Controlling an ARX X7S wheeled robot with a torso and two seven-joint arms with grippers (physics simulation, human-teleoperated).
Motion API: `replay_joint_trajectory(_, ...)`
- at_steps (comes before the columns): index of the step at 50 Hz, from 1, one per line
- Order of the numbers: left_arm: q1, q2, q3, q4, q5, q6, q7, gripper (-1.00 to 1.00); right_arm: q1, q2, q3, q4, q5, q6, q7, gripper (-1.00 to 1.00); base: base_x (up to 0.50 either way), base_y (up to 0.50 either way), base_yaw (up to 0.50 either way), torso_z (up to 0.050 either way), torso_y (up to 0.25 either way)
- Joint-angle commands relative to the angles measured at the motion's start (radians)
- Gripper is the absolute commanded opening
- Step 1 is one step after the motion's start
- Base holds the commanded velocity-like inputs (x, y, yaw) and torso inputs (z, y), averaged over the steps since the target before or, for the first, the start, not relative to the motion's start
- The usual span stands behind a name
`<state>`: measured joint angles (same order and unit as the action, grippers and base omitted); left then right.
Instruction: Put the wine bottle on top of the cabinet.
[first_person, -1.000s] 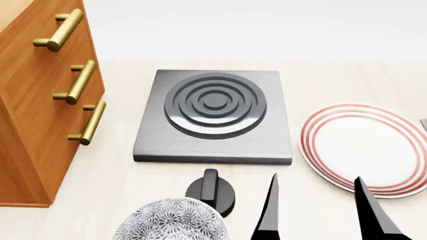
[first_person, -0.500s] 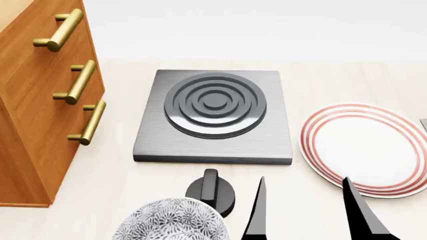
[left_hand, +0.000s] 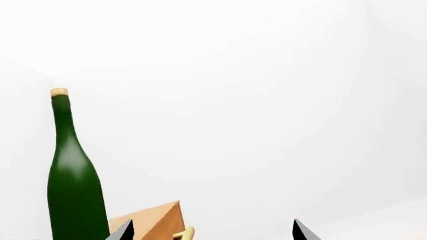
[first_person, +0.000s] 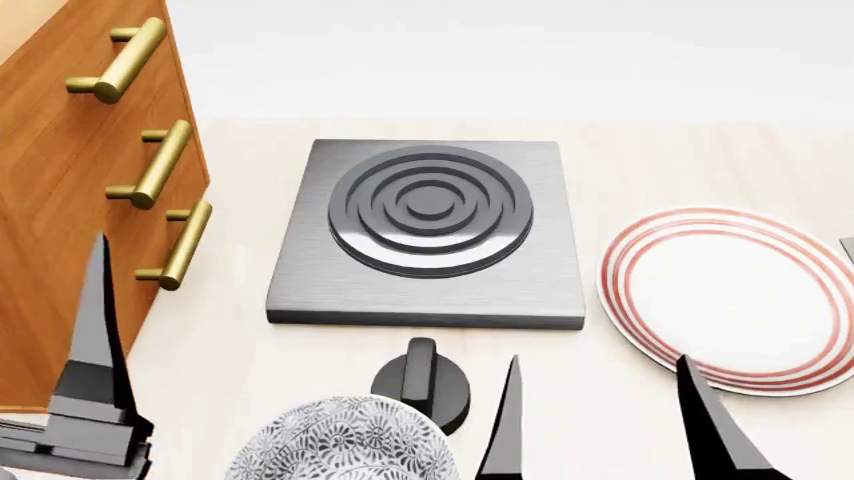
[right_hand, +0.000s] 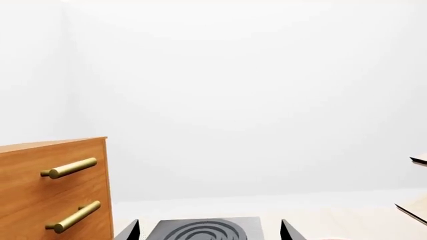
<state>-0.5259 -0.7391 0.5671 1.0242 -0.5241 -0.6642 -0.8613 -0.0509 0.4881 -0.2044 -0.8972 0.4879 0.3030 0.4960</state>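
Note:
The wine bottle (left_hand: 73, 185), dark green with a tan cork, shows only in the left wrist view, standing upright just outside one fingertip; it is out of the head view. My left gripper (left_hand: 212, 233) is open and empty, and the cabinet's corner (left_hand: 155, 222) shows between its tips. One of its fingers (first_person: 96, 320) rises in front of the orange-brown cabinet (first_person: 80, 190) in the head view. My right gripper (first_person: 601, 425) is open and empty, low over the table near the front edge. In its wrist view it (right_hand: 210, 231) faces the hotplate.
A grey hotplate (first_person: 427, 230) lies mid-table, also in the right wrist view (right_hand: 200, 229). A black knob (first_person: 422, 380) and a patterned bowl (first_person: 340, 440) sit in front of it. A red-ringed white plate (first_person: 734, 290) lies at the right. Brass handles (first_person: 163, 165) stick out from the cabinet.
My left gripper has come up into the head view at the lower left, in front of the cabinet. My right gripper has shifted slightly left.

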Motion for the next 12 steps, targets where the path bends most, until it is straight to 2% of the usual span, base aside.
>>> replay_joint_trajectory(1,-0.006,-0.061,0.195,0.014,0.005,0.104,-0.13,1.0,0.0,0.005,-0.003,-0.003,-0.001,-0.002,0.005,1.0,0.0,0.0,0.0,0.0,0.0)
replay_joint_trajectory(12,-0.038,-0.072,0.228,0.012,-0.014,0.118,-0.155,1.0,0.004,0.011,-0.006,-0.01,0.002,-0.001,0.011,1.0,0.0,0.0,0.0,0.0,0.0)
